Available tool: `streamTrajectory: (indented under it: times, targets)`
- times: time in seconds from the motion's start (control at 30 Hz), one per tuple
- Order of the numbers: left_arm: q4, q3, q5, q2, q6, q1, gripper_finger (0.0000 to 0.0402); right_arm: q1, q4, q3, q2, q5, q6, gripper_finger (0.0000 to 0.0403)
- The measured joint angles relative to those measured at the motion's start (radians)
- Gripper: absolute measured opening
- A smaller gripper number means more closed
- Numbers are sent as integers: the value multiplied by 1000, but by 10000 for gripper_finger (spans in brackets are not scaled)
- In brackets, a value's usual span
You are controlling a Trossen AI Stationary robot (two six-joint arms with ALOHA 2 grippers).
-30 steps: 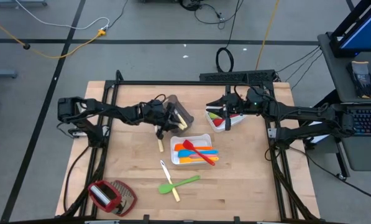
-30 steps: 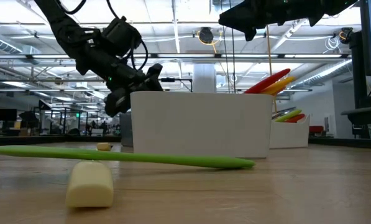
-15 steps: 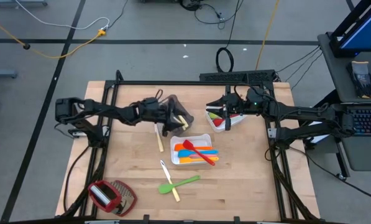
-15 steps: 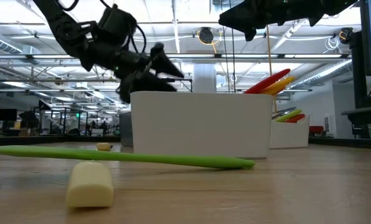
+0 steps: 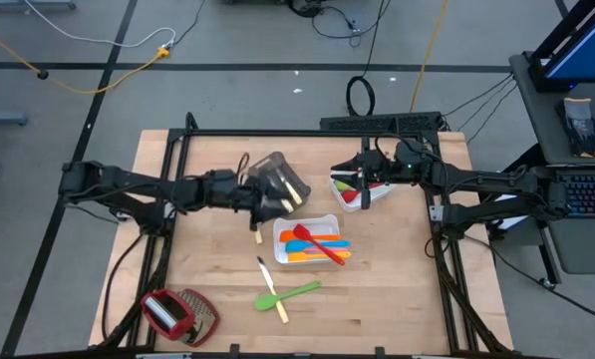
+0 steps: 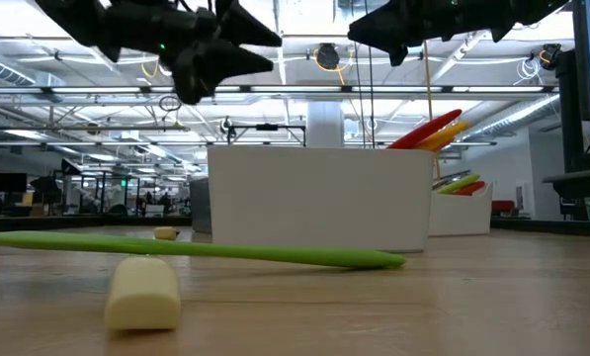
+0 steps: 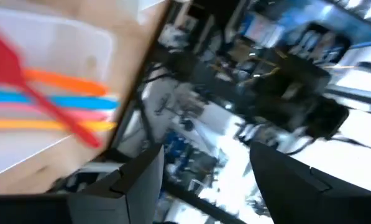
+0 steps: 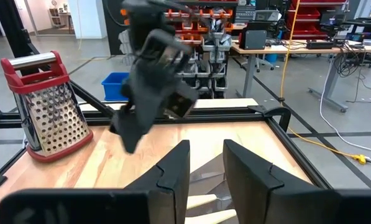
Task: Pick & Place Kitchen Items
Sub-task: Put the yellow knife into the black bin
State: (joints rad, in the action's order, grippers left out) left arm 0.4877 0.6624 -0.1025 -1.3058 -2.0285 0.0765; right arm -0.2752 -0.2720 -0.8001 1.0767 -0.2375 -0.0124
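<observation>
My left gripper hangs open and holds nothing, high above the near edge of a grey-brown tray with pale-handled knives in it. Below it a pale-handled knife lies flat on the table. A white tray holds red, orange and blue utensils. My right gripper waits, open by a narrow gap, over a second white tray with green and red utensils. A green spatula and another knife lie near the front.
A red-and-silver grater lies at the table's near left corner. A black frame runs round the table's far and side edges. Bare wood shows at the near right and on the left between the arm and the grater.
My left gripper has opened, rolled a little and risen well clear of the table above the grey-brown tray, while its arm drew back toward the table's left edge. The knife below it stays on the table. My right arm kept still.
</observation>
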Motion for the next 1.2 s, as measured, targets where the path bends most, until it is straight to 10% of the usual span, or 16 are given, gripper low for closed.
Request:
streamTrajectory:
  times: [0.5, 1.2]
  targets:
    - [-726, -1, 85, 116, -40, -208, 239, 0, 37, 0, 0, 0, -18, 89]
    - [-851, -1, 259, -114, 133, -143, 239, 0, 39, 0, 0, 1, -26, 89]
